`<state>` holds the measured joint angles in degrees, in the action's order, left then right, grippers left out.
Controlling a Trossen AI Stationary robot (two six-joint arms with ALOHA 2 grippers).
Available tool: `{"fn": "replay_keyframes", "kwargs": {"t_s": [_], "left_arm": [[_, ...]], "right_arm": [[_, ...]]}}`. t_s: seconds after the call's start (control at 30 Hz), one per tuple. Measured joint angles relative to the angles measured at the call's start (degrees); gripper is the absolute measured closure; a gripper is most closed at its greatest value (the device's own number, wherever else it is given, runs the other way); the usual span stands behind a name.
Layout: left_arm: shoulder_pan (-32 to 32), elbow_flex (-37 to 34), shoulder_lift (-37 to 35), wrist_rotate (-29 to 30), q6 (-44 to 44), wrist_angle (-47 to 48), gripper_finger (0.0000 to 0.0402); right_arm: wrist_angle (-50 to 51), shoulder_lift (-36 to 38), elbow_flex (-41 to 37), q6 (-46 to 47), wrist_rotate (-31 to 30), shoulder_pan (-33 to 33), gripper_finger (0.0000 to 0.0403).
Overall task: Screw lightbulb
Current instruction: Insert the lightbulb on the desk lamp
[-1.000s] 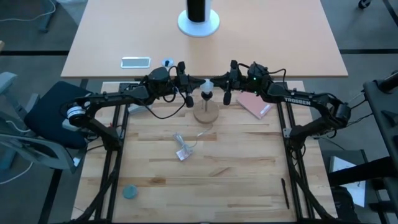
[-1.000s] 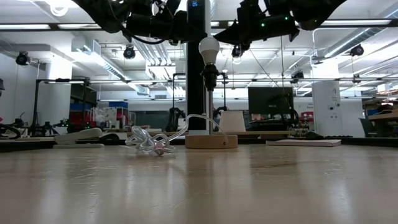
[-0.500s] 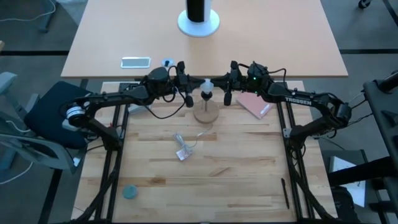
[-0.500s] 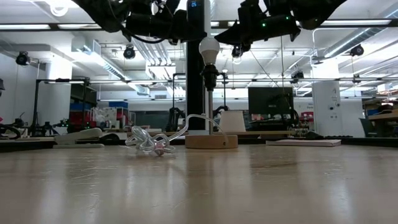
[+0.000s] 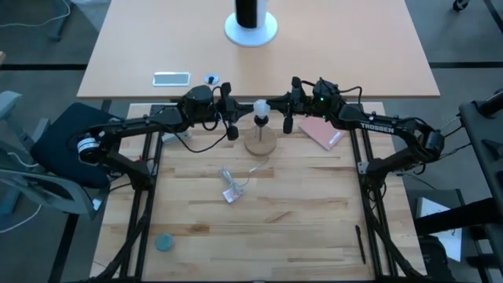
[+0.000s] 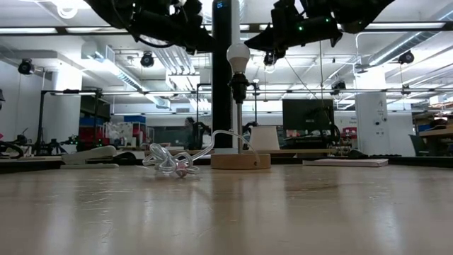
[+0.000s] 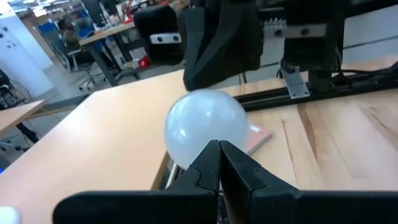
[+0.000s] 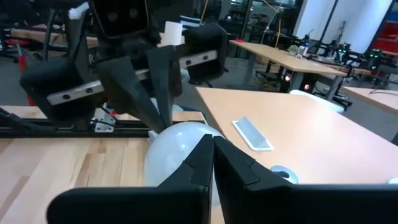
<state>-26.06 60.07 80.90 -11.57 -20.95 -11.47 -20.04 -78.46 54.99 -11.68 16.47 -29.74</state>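
The lightbulb (image 5: 259, 108) sits on top of a black socket (image 6: 238, 86) on a thin post, and the post stands on a round wooden stand (image 5: 260, 142) near the back of the wooden surface (image 5: 299, 212). From the low view the lightbulb (image 6: 238, 56) is upright, and its pale screw base is hidden inside the socket. The left gripper (image 5: 229, 118) is just beside the lightbulb on one side and the right gripper (image 5: 288, 112) is just beside it on the other side, and neither one touches it. In each wrist view the gripper's two dark fingers are pressed together with nothing between them, so both grippers are clenched on empty air. The left wrist view shows the lightbulb (image 7: 206, 126) partly hidden behind those fingers. The right wrist view shows it (image 8: 180, 149) half hidden the same way. In the low view the arms are cut off at the top, so only dark parts show. A coiled clear cord (image 5: 230, 189) lies on the surface in front of the stand. A small blue-grey round thing (image 5: 163, 243) lies near the front corner, too small to make out.
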Motion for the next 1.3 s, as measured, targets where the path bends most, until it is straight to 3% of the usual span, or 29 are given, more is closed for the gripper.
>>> {"fn": "replay_keyframes", "kwargs": {"t_s": [0.23, 1.3], "left_arm": [[0.0, 0.0, 0.0, 0.02, 0.0, -0.56, 0.0401], [0.0, 0.0, 1.01, 0.03, 0.5, -1.25, 0.0402]], "right_arm": [[1.05, 0.18, -0.03, -0.45, -3.86, -0.09, 0.0396], [2.67, 1.57, 0.54, -3.23, -2.97, 1.77, 0.0396]]}}
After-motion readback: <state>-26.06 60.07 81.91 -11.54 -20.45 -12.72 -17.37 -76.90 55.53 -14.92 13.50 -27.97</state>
